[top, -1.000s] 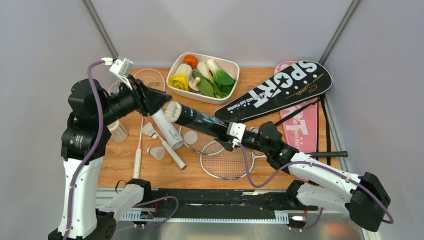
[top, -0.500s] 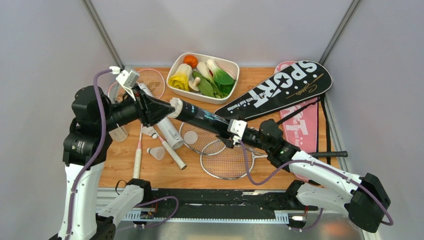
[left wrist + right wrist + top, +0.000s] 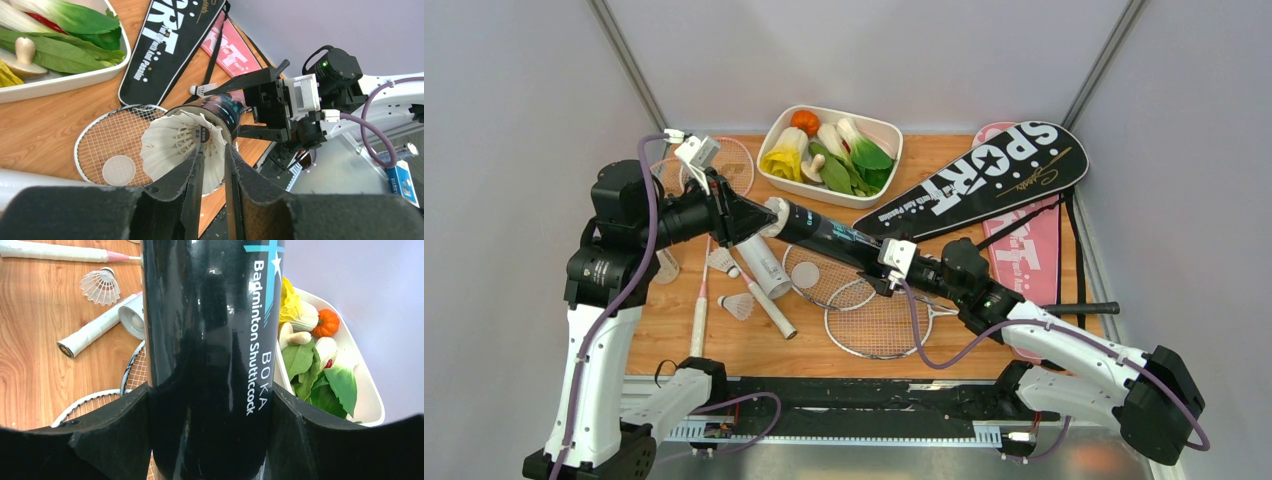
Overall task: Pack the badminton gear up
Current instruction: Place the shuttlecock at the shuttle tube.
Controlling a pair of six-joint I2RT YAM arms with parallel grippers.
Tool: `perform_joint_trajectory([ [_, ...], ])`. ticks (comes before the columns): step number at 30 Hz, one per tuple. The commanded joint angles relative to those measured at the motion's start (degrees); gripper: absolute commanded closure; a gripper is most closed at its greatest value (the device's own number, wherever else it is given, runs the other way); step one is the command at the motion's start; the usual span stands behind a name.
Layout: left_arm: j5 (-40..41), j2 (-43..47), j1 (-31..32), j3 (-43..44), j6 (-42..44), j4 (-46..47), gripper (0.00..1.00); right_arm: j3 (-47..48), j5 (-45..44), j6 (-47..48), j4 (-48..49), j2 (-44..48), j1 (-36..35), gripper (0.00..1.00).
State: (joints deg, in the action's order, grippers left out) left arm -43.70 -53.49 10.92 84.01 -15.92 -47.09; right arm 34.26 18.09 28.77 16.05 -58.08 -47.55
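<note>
White feather shuttlecock (image 3: 172, 150) sat in the mouth of the black tube (image 3: 829, 232), which the right pincer (image 3: 210, 392) clamped aloft. Left pincer (image 3: 214, 150) stood nearly closed at its skirt; we could not confirm a grip. We judged the feathers light and brittle: press the cork.

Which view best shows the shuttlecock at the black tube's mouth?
Left wrist: the shuttlecock sits mid-frame, feathers clear, at the mouth of the black tube. Top external shows only a small white blob; right wrist shows only the tube's side.
</note>
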Motion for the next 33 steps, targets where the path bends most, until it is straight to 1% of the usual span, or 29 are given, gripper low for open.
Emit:
perform_joint_trajectory([
  [1,-1.10,0.07,0.23,-0.35,1.86,0.54,0.72,3.09,0.28,0.95,4.08,0.60,0.07,0.44],
  [8,-1.67,-0.32,0.21,0.06,1.14,0.33,0.75,3.07,0.07,1.67,3.63,0.47,0.08,0.44],
  [12,-1.10,-0.76,0.18,2.37,-0.38,0.11,0.69,2.84,-0.53,2.47,2.90,0.35,0.08,0.44],
  [17,0.43,-1.21,0.23,4.30,-0.07,-0.72,0.62,2.99,-0.58,2.56,2.54,0.29,0.08,0.44],
  [19,0.76,-1.25,0.22,4.29,0.36,-1.01,0.62,3.17,-0.51,2.53,2.48,0.20,0.03,0.44],
  [29,-1.20,-1.12,0.20,2.29,0.67,-0.59,0.61,4.70,0.28,2.30,1.70,-0.99,0.04,0.45],
  [30,-1.38,-1.19,0.18,1.84,0.64,-0.57,0.62,4.94,0.28,2.26,1.66,-1.07,0.08,0.45],
  [33,-1.08,-0.95,0.23,0.81,0.61,-0.73,0.67,5.29,0.29,2.48,1.37,-0.87,0.09,0.45],
])
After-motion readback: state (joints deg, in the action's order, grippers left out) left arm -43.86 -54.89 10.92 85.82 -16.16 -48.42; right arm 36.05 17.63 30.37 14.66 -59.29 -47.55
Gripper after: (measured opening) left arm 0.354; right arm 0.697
